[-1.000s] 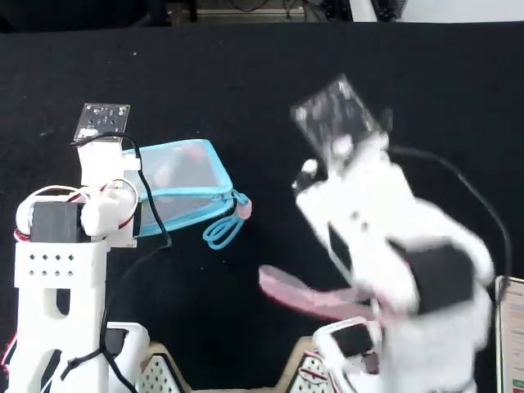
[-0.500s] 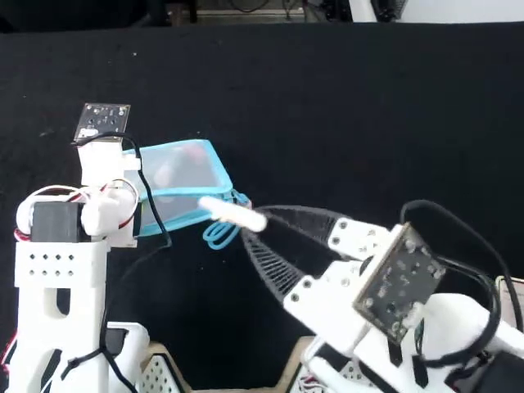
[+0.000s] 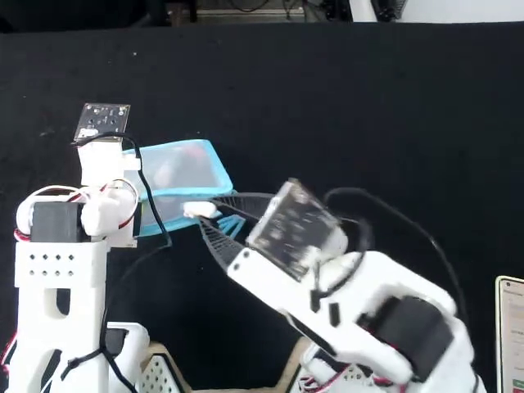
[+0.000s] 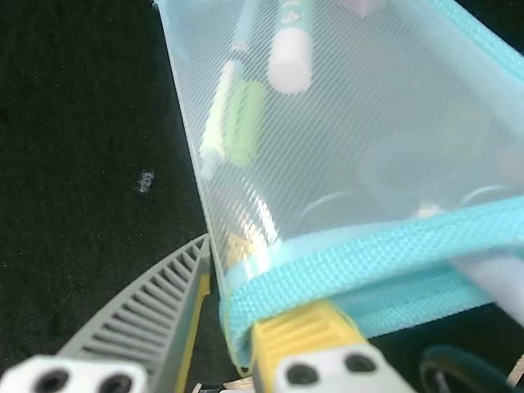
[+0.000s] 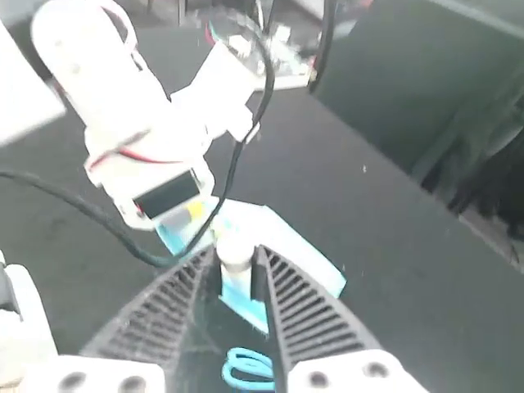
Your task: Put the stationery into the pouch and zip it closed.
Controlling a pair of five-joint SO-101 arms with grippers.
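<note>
The see-through pouch (image 3: 184, 173) with teal trim lies left of the middle of the black table. Through its side I see a green highlighter (image 4: 236, 123) and a white-capped marker (image 4: 291, 57). My left gripper (image 4: 225, 299) is shut on the pouch's teal edge, one yellow-padded finger under it. My right gripper (image 3: 214, 214) is shut on a white pen (image 3: 199, 210), whose tip sits at the pouch's near edge. In the right wrist view the pen (image 5: 235, 255) stands between the black ribbed fingers (image 5: 282, 286), with the pouch (image 5: 278, 237) just beyond.
The pouch's teal wrist loop (image 5: 248, 367) lies on the table under the right gripper. A phone lies at the right edge. The left arm's white body (image 3: 61, 246) stands beside the pouch. The black table (image 3: 368, 123) stretches far and right.
The right arm swung from the right side across to the pouch, carrying the white pen, and its tip now meets the pouch's near edge. The left arm and pouch stayed put.
</note>
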